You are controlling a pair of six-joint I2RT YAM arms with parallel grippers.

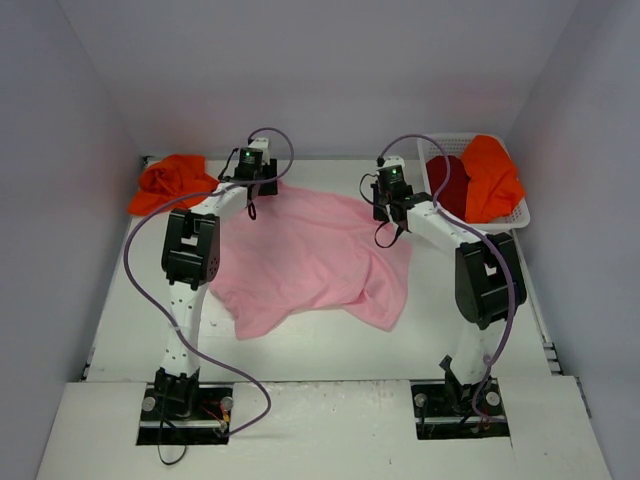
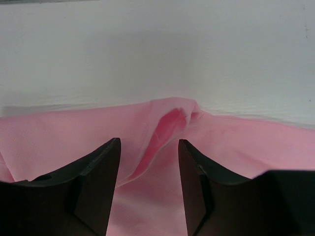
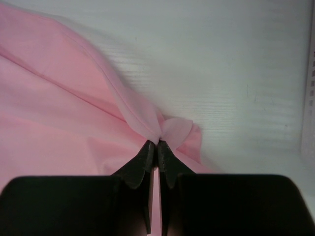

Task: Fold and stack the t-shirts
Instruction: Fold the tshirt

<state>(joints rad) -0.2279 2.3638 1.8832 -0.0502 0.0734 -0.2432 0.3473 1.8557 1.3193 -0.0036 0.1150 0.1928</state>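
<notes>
Since no shirt looks folded & no stack exists, the task is at an early stage, I'd say. In top view the pink t-shirt (image 1: 310,255) lies spread but rumpled mid-frame, btwn both arms. One orange t-shirt (image 1: 170,185) sits bunched at upper left. The dark red t-shirt (image 1: 450,180) & second orange t-shirt (image 1: 492,178) are in the basket (image 1: 520,215) at upper right. All 4 are left to fold & stack.

On the left gripper (image 2: 149,145), fingers (image 2: 98,172) are approx half open, straddling a raised pink ridge at the shirt's far edge w/o pinching it; can't tell if tips touch cloth. On the right gripper (image 3: 158,145), fingers (image 3: 147,157) are fully closed, nipping a puckered bit of pink hem.
</notes>
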